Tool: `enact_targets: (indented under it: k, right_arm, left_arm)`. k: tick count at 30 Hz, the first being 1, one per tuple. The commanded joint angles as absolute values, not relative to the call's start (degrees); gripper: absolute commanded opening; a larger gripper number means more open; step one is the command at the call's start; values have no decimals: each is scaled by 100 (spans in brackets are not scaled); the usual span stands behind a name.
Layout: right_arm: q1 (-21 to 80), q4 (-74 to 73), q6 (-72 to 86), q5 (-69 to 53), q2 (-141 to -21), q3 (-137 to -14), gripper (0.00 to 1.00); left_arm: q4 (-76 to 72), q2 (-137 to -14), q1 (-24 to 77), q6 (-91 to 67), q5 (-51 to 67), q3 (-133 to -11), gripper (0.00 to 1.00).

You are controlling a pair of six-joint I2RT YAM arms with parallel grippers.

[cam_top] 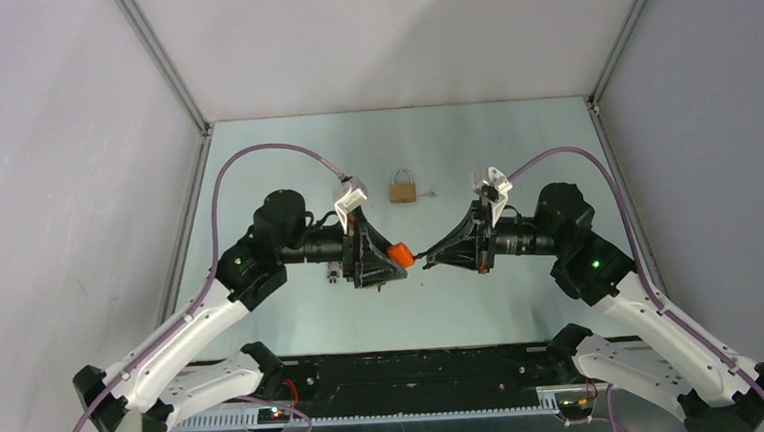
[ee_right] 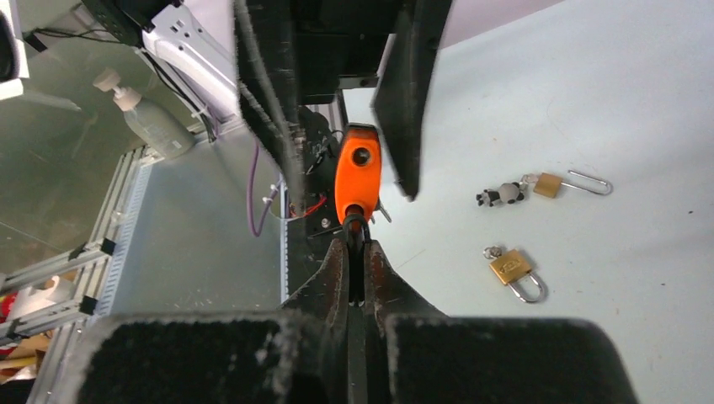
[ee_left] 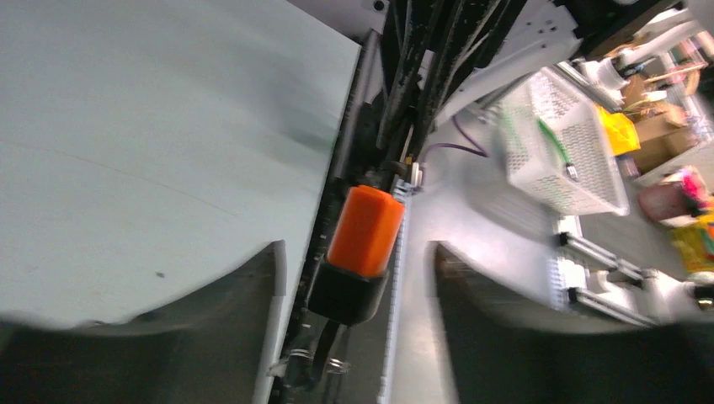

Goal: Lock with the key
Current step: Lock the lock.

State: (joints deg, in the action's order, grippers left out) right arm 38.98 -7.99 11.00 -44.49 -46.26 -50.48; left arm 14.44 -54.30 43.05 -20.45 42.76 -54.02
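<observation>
An orange lock (cam_top: 397, 252) with a black end and a thin black loop hangs above the table's middle, between the two grippers. My right gripper (cam_top: 428, 258) is shut on that black loop (ee_right: 355, 231); the orange body (ee_right: 358, 172) sticks out past its tips, a round hole facing the camera. My left gripper (cam_top: 393, 259) is open, its fingers (ee_right: 408, 93) standing on either side of the orange body (ee_left: 366, 229) with a gap on each side. A small silver key shows beside a brass padlock on the table.
A brass padlock (cam_top: 402, 189) lies on the table behind the grippers and shows in the top external view. A small padlock with a panda charm (ee_right: 547, 183) lies under the left arm (cam_top: 333, 271). Grey walls enclose the table.
</observation>
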Motion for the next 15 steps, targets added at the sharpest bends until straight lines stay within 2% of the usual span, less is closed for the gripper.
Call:
enact_targets:
  k: [1, 3, 4, 10, 15]
  right_arm:
    - [3889, -102, 1922, -4243, -4514, -5299, 0]
    - [3846, -64, 2310, -4028, -4482, -5304, 0]
    - [3831, -58, 2438, -3879, -4480, -5301, 0]
    - [3796, 219, 3375, -3406, -4527, -5300, 0]
    - [3800, 429, 3708, -3217, -4474, -5300, 0]
  left_arm:
    - [1132, -5084, 4307, -1818, 3769, -5416, 85]
    - [1117, -4884, 4313, -1699, 3458, -5340, 97]
    - [1099, -4754, 4310, -1636, 3350, -5308, 99]
    - [733, -4379, 4372, -1579, 2799, -5079, 100]
    - [72, -4280, 4395, -1722, 2777, -4892, 100]
